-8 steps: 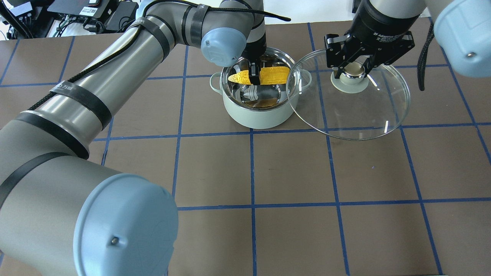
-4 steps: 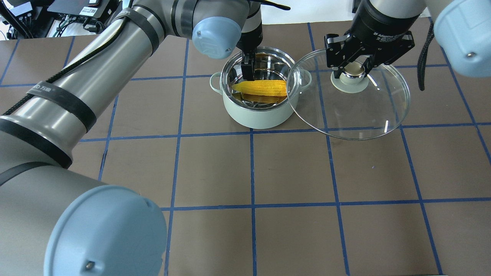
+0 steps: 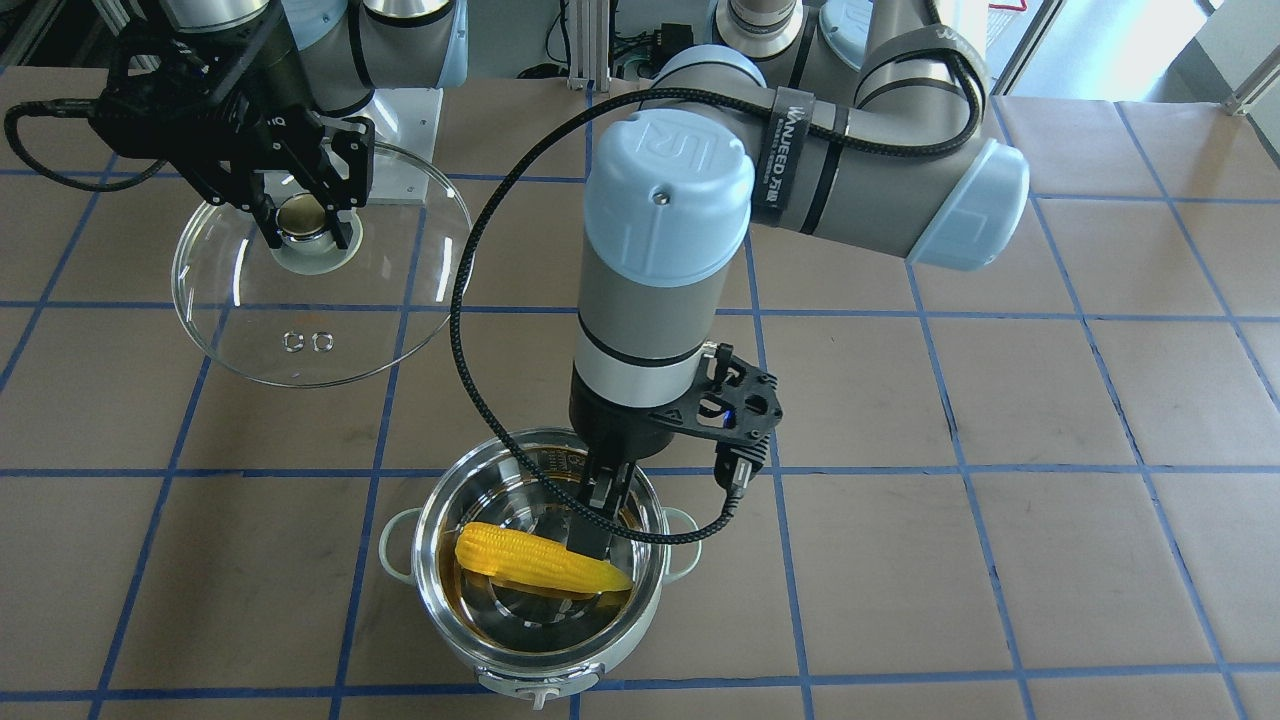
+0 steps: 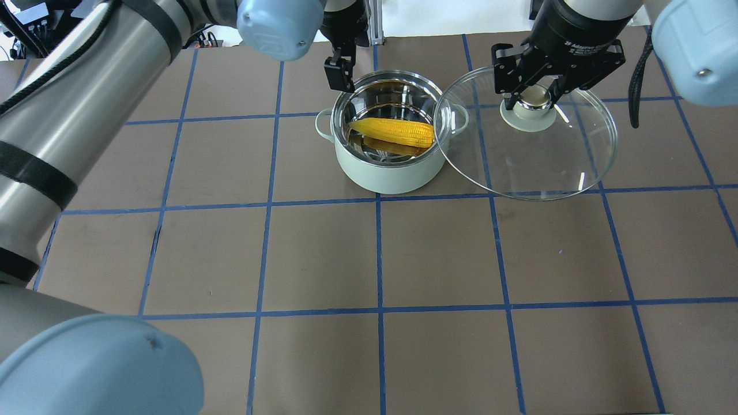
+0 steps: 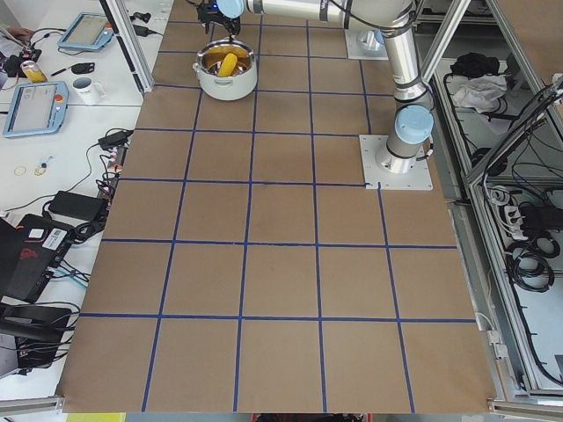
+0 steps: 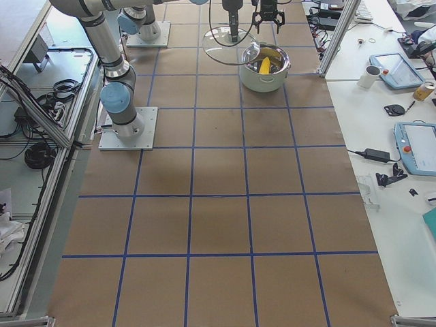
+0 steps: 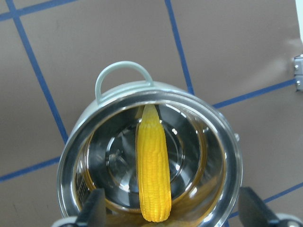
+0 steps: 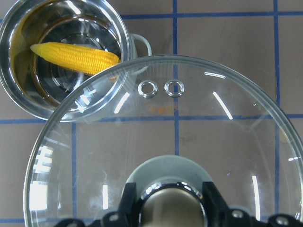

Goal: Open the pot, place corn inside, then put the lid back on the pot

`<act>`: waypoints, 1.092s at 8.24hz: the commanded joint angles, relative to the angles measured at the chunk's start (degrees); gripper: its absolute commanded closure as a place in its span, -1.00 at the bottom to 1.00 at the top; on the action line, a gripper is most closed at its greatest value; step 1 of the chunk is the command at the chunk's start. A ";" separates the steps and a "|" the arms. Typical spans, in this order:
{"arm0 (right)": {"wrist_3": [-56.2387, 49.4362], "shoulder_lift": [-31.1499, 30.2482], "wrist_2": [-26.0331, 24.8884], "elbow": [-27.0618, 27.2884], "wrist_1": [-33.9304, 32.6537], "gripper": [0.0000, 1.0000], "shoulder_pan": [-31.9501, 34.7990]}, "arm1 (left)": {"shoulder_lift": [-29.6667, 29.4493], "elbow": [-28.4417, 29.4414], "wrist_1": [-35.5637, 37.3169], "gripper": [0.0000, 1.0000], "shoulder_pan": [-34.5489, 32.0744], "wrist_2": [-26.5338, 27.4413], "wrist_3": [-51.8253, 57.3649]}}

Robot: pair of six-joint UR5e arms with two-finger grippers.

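Mint-green pot (image 4: 386, 173), steel inside, upright on desk (image 4: 323, 253), uncovered. Yellow corn (image 4: 395, 131) lies across the pot's inside, pointed end toward robot's left. Clear glass lid (image 4: 536, 167), knob up, roughly level, is off the pot at its right; the rim overlaps the pot's edge in the overhead view.

Left gripper (image 3: 598, 520) points straight down, jaws spread wide with nothing between them; its wrist stands directly above. Right gripper (image 4: 533, 99) also points down, fingers (image 3: 268, 222) clamped on either side of the lid (image 4: 553, 167) knob.
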 commanded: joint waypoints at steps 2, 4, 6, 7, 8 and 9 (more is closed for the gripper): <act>1.03 11.25 -0.10 -7.86 -7.83 0.79 3.12 | 5.89 -0.59 -6.95 -1.00 9.64 0.30 19.70; 7.16 20.92 -0.71 -9.82 -18.60 0.79 10.06 | 11.94 -0.68 -11.25 -1.00 15.44 0.04 33.56; 16.03 27.09 -1.07 -11.83 -23.75 0.85 14.12 | 17.48 -0.85 -18.03 -1.00 20.89 0.48 49.90; 16.51 28.51 -3.07 -11.93 -24.29 0.85 15.00 | 18.55 -0.94 -19.53 -1.00 23.18 0.65 54.42; 15.56 29.74 -3.35 -12.02 -24.73 0.86 15.01 | 19.78 -1.20 -20.59 -1.00 25.29 1.35 58.99; 13.63 30.89 -5.09 -12.19 -25.34 0.85 14.84 | 20.58 -1.47 -21.29 -1.00 26.88 3.01 66.43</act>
